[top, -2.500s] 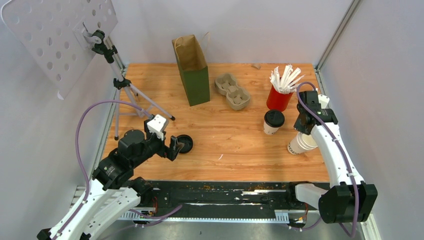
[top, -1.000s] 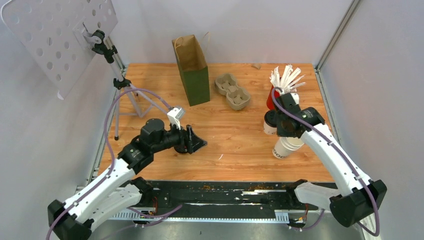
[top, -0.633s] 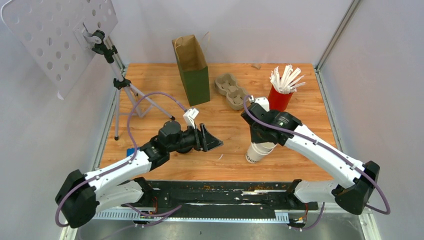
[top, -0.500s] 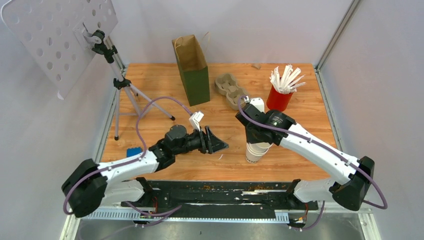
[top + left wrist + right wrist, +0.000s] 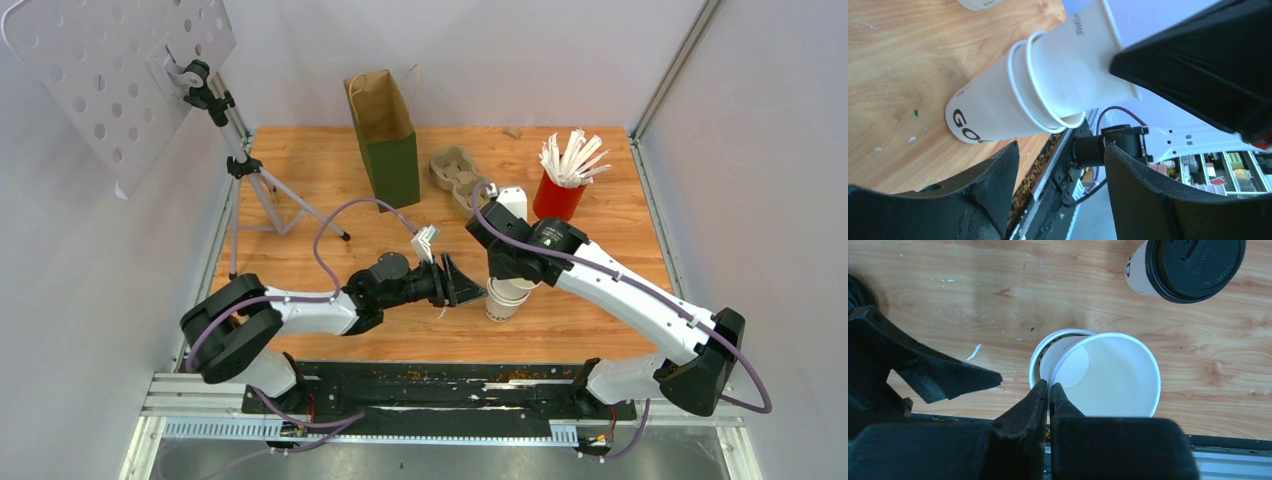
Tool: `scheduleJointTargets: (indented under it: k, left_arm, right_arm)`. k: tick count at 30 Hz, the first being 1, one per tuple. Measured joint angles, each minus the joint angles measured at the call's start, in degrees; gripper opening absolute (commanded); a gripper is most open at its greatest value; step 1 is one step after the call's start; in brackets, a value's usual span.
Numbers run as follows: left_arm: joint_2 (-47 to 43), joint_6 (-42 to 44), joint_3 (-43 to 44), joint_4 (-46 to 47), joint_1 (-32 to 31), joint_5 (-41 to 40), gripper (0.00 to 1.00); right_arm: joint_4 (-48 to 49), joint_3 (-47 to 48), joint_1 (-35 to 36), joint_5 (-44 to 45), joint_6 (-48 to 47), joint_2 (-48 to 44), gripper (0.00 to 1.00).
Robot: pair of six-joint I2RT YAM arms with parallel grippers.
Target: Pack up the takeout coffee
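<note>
Three lidless white paper cups are nested: the lowest cup [image 5: 983, 115], with dark print, stands tilted on the wood table [image 5: 300, 180], and the upper cup [image 5: 1113, 370] sits loosely in the other two. My right gripper [image 5: 1049, 390] is shut on the upper cup's rim. In the overhead view the stack [image 5: 500, 300] is near the table's front edge. My left gripper [image 5: 1060, 150] is open just left of the stack, nothing between its fingers. A takeout coffee [image 5: 1188, 265] with a black lid stands beyond the stack; my right arm hides it from above.
A brown and green paper bag [image 5: 385, 140] stands at the back, with a grey pulp carrier [image 5: 462, 182] and a red cup of stirrers [image 5: 558, 190] to its right. A tripod [image 5: 250, 190] holds a perforated board [image 5: 110, 70] at left. A black rail [image 5: 450, 385] runs along the near edge.
My right arm carried the nested cups left. My left arm stretched right until its fingertips reached the stack, and its jaws narrowed a little.
</note>
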Motion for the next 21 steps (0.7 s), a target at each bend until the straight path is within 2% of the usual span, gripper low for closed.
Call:
scheduleJointTargets:
  k: [6,12,17,21]
  left_arm:
    - [8.0,0.1,2.2,3.3,-0.3,0.9,0.68]
    - [5.6,2.2,2.0,1.6,-0.6,-0.1,0.7]
    - [-8.5,7.6,1.6,-10.2,-0.5,-6.9,0.79]
    - [-23.6,11.7,3.4,-27.0,0.7,-16.6,0.86]
  right_arm:
    - [-4.2,0.1,0.0,2.7,-0.1,0.3,0.0]
    - [-6.5,3.0,0.0,2.3,-1.0,0.0,0.0]
    - [-6.8,8.5,0.0,0.4,-3.1,-1.4,0.0]
    - [-6.6,13.2,0.0,-1.4,-4.9,-1.7,0.0]
